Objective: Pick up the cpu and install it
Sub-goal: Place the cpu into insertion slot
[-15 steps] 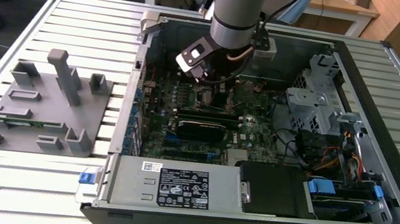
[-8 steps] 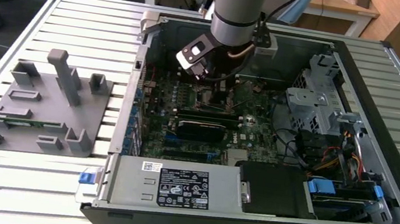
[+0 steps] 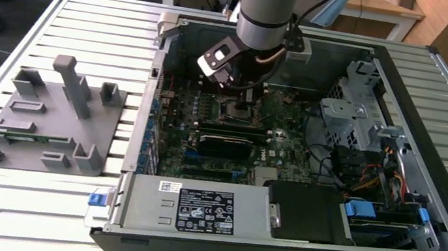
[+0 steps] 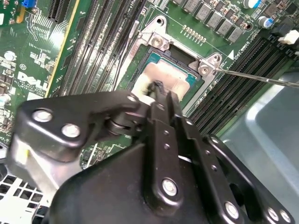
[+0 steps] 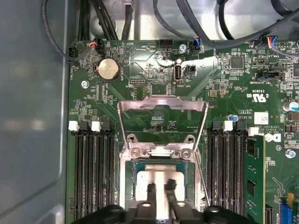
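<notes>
The cpu is a silver-lidded square lying flat in the motherboard socket, whose metal load plate is swung open and stands behind it. In the second wrist view the cpu shows with a thin green rim inside the socket frame. My gripper is straight above the lid's middle, its tip at or just over the surface. In the exterior view the gripper reaches down into the open computer case over the board's centre.
Black memory slots flank the socket, one holding a green memory stick. A thin lever wire juts out beside the socket. Cables hang along the case wall. A grey fixture lies outside the case on the slatted table.
</notes>
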### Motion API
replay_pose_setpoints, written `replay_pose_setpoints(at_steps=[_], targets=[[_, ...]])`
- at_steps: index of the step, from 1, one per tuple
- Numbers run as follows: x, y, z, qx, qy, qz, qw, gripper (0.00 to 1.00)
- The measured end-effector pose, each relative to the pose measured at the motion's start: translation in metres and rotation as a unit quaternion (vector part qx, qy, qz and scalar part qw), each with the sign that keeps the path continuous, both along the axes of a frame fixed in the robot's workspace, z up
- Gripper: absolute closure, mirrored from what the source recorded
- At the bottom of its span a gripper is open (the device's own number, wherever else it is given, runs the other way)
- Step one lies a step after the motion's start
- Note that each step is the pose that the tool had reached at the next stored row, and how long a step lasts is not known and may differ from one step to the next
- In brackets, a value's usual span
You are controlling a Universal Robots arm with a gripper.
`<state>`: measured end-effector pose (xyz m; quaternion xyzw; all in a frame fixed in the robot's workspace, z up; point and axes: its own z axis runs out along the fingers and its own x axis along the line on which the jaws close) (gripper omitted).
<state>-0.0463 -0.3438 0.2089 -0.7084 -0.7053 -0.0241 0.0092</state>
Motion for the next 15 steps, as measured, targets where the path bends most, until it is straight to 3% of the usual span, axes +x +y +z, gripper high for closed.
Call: replay_pose_setpoints(at_steps=[2,15], targets=[[0.0,0.0,0.0009,0.0,0.0,0.0,1.0,0.88],[0.0,0.0,0.0056,0.0,0.0,0.0,1.0,0.89]])
